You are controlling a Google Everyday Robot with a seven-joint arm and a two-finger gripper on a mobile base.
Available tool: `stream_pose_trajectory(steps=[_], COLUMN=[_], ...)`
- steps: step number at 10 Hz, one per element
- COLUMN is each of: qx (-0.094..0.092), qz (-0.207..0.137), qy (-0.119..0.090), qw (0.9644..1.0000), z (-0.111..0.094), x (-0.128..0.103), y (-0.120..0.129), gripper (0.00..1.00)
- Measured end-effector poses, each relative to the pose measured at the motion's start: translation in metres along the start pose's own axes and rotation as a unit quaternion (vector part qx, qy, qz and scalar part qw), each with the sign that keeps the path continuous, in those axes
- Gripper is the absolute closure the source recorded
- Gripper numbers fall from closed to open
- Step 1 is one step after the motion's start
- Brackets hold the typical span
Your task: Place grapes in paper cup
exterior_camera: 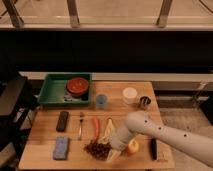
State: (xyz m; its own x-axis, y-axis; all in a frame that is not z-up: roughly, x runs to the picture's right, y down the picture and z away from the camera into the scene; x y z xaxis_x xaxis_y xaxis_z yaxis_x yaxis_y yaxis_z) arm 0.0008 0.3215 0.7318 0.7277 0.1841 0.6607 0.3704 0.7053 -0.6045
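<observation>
The grapes [98, 149], a dark reddish-purple bunch, lie on the wooden table [45, 127] near its front edge. My gripper [112, 148] is at the end of the white arm, low over the table at the right edge of the grapes; whether it touches them I cannot tell. The white paper cup [130, 95] stands upright at the back right of the table, well away from the gripper.
A small metal cup [145, 102] stands right of the paper cup, a bluish cup [101, 101] to its left. A green tray [54, 91] holds a red bowl [77, 86]. A carrot [96, 127], fork [80, 125], blue sponge [61, 147] and yellow-orange fruit [133, 147] lie nearby.
</observation>
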Motion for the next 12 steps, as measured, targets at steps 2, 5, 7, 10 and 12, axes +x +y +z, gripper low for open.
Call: stream_pose_trajectory(steps=[2, 5, 7, 10, 12], qx=[-0.009, -0.01, -0.011, -0.01, 0.009], qz=[0.005, 0.005, 0.006, -0.001, -0.015], qy=[-0.009, -0.021, -0.02, -0.019, -0.016], qw=[0.9999, 0.9997, 0.9997, 0.9998, 0.9997], z=[0.018, 0.025, 0.023, 0.018, -0.008], x=[0.006, 0.009, 0.009, 0.004, -0.011], y=[0.0, -0.001, 0.0, 0.0, -0.009], gripper=[0.35, 0.56, 0.76, 1.0, 1.0])
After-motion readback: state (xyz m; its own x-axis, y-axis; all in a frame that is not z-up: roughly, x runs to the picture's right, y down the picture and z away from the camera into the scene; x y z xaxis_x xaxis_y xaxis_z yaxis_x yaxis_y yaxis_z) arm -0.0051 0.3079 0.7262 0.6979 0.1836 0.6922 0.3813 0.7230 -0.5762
